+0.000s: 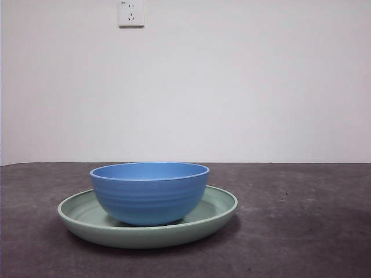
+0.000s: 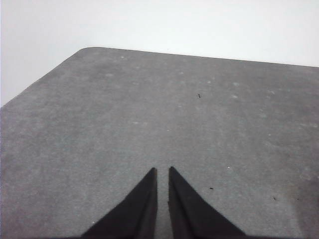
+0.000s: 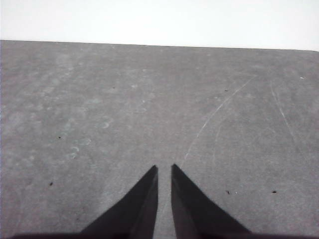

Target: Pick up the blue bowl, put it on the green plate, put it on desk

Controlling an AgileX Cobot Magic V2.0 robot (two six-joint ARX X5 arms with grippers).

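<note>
A medium-blue bowl (image 1: 149, 193), round and deep with faint horizontal ridges on its outside, stands upright with its mouth facing up inside a wider, shallow mint-green plate (image 1: 217, 219) that lies flat on the dark speckled desk (image 1: 301, 231), below a white wall socket (image 1: 131, 13). Being round, neither has a long axis, and whether the bowl sits dead centre is hard to judge from this low angle. The left gripper (image 2: 162, 172) and right gripper (image 3: 164, 169) each hang over bare desk, jaws pressed nearly together and holding nothing.

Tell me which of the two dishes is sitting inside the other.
The blue bowl: deep and narrower, it sits inside the wide, shallow green plate, which rests on the desk.
</note>
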